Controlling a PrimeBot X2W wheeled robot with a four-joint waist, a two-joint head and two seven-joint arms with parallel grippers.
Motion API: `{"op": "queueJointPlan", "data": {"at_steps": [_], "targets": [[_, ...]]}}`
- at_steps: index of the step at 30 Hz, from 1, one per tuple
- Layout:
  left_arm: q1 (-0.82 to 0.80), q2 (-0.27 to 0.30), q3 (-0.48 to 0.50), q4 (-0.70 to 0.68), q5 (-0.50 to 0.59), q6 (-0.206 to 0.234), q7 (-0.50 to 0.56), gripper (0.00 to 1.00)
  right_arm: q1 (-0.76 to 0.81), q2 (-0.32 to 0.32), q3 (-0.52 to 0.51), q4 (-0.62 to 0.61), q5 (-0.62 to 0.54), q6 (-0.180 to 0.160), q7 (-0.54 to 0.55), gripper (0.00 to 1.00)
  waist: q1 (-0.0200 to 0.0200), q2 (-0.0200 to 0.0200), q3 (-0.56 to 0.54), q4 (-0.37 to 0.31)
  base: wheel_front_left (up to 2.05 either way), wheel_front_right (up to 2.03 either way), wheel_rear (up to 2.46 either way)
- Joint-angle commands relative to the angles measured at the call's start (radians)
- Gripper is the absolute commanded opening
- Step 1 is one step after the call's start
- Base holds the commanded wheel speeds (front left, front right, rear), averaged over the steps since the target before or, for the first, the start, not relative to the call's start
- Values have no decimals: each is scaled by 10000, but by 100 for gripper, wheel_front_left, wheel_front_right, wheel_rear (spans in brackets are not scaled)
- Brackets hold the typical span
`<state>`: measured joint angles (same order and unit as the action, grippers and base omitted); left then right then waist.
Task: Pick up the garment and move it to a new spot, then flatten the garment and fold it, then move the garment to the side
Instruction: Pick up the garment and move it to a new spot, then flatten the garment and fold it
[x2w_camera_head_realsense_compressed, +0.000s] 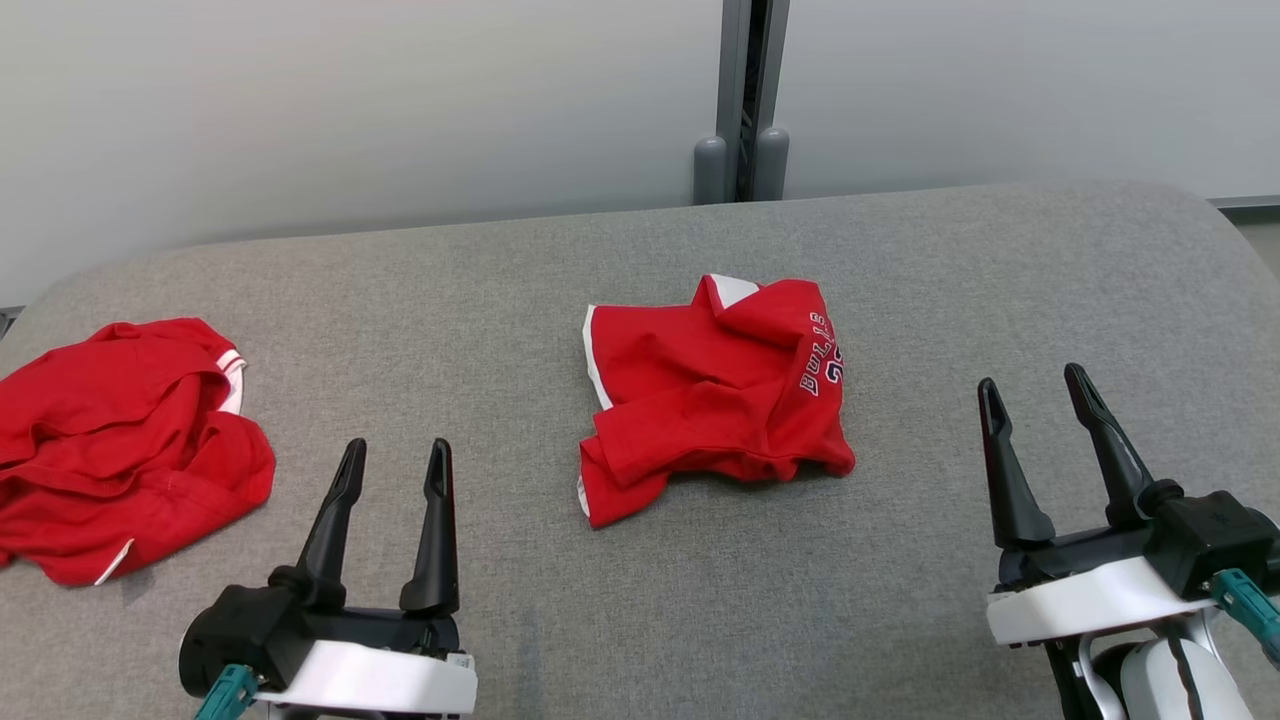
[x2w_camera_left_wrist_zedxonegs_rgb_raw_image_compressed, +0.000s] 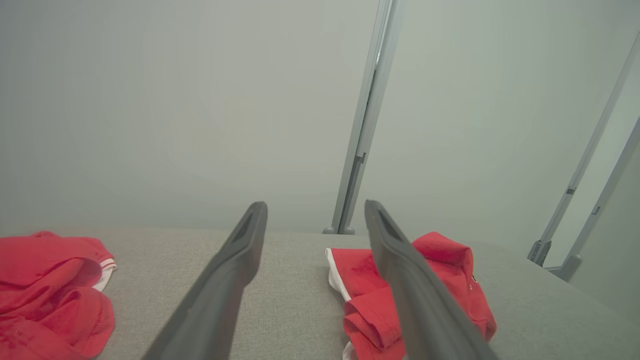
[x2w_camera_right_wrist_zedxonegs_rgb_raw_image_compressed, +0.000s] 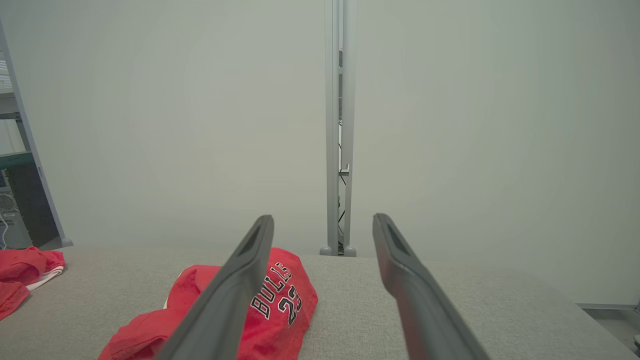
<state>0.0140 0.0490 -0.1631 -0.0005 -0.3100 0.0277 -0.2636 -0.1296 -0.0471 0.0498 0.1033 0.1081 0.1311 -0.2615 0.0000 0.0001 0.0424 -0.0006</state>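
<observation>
A crumpled red garment (x2w_camera_head_realsense_compressed: 712, 388) with white trim and white lettering lies in a heap at the middle of the grey padded table (x2w_camera_head_realsense_compressed: 900, 560). It also shows as the red garment (x2w_camera_left_wrist_zedxonegs_rgb_raw_image_compressed: 450, 280) in the left wrist view, and as the red garment (x2w_camera_right_wrist_zedxonegs_rgb_raw_image_compressed: 285, 305) reading "BULLS 23" in the right wrist view. My left gripper (x2w_camera_head_realsense_compressed: 396, 455) hovers open near the front left, short of the garment, holding nothing. My right gripper (x2w_camera_head_realsense_compressed: 1032, 383) hovers open at the front right, to the garment's right, also holding nothing. In each wrist view, the left gripper (x2w_camera_left_wrist_zedxonegs_rgb_raw_image_compressed: 316, 206) and right gripper (x2w_camera_right_wrist_zedxonegs_rgb_raw_image_compressed: 323, 219) show spread fingers.
A second red garment (x2w_camera_head_realsense_compressed: 115, 440) lies bunched at the table's left edge. A grey wall panel stands behind the table, with a vertical grey post (x2w_camera_head_realsense_compressed: 742, 100) at its middle. Bare table surface lies between and in front of the grippers.
</observation>
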Motion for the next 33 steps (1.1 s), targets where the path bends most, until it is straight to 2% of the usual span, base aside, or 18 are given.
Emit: {"op": "queueJointPlan", "data": {"at_steps": [1, 33], "targets": [[-135, 30, 12, -47, -42, 46, -16, 100, -54, -64, 9, 3, 9, -7, -53, 100, 0, -1, 9, 1, 0, 0, 0], [-268, 27, -161, 86, 122, 126, -17, 100, -43, -64, -88, -27, 205, -7, -53, 100, 0, -1, 220, 18, 0, 0, 0]]}}
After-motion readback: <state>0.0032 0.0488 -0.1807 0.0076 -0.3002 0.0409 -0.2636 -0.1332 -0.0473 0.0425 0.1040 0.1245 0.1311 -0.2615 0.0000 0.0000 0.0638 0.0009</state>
